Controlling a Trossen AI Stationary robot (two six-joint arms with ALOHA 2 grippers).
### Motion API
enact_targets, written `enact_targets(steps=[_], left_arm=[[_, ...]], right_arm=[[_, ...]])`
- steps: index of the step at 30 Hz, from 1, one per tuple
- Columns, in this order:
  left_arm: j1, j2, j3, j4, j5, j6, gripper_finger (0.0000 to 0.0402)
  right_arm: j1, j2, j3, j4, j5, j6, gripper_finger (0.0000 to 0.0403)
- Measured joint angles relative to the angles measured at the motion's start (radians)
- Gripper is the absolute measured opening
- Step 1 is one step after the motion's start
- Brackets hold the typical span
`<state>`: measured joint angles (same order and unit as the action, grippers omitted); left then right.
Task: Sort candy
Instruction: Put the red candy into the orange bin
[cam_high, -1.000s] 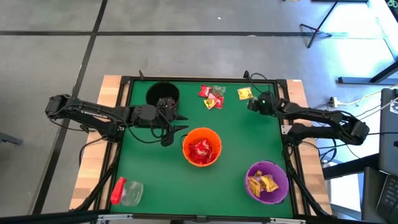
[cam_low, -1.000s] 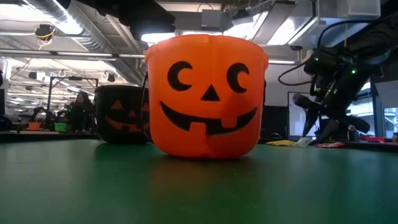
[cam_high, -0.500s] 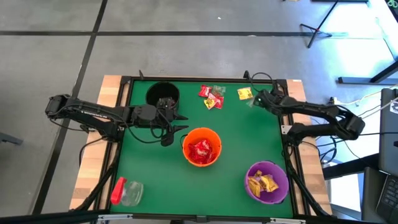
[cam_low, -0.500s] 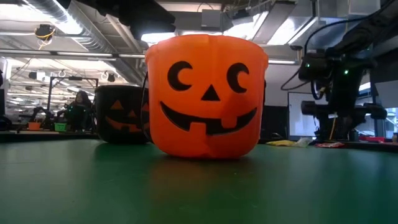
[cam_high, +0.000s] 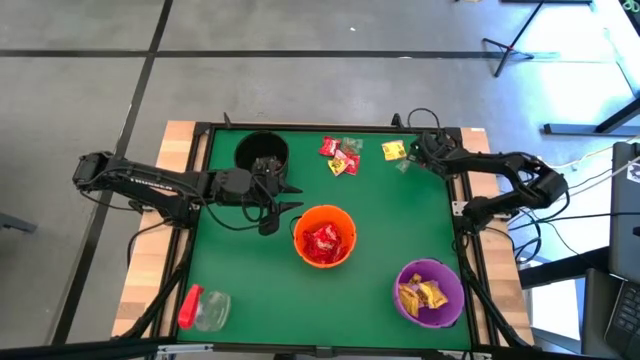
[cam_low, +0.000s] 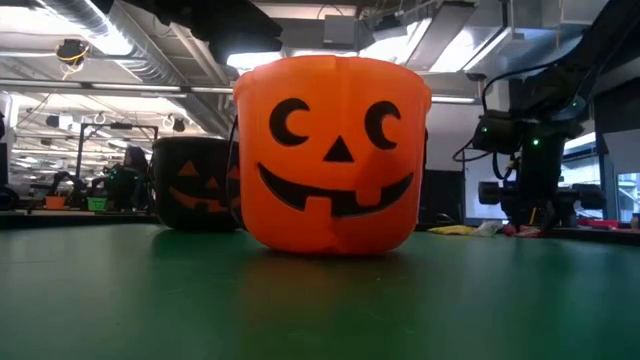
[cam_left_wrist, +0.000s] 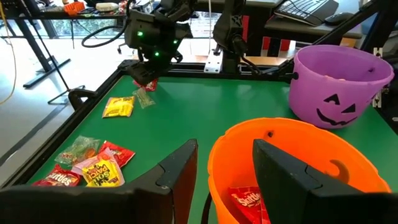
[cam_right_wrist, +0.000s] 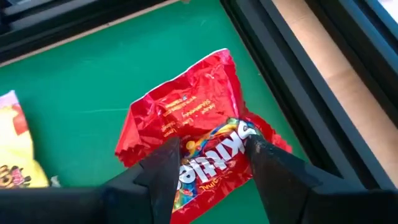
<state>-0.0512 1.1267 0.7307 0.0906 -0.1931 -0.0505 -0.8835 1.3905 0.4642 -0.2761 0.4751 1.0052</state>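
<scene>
Right hand now lower, over red candy.

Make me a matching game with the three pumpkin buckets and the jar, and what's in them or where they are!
Things:
1. orange plastic pumpkin bucket
2. purple plastic pumpkin bucket
3. black pumpkin bucket
4. clear jar with red cap

Matches:
A. lying on its side at a table corner
B. holds yellow packets
C. beside the left arm, contents unclear
D. holds red packets

Pairs: 1-D, 2-B, 3-C, 4-A
</scene>
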Motion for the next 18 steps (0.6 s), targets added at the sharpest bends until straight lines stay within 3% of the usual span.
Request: enact_targets(steps=[8,12,18], left_arm=[[-0.002,0.000,0.000,0.001,0.000,0.000,0.0149],[-0.002,0.000,0.000,0.010,0.000,0.000,0.0149],[-0.002,0.000,0.000,0.010,-0.001,-0.019,0.0149]], right_arm=[[-0.010,0.032,0.003,0.006,-0.164,-0.123,0.0191],[0.047,0.031,0.014,-0.014,-0.228,-0.178,0.0191],[0.184,0.037,0.100,-0.198,-0.318,-0.229,0.0191]])
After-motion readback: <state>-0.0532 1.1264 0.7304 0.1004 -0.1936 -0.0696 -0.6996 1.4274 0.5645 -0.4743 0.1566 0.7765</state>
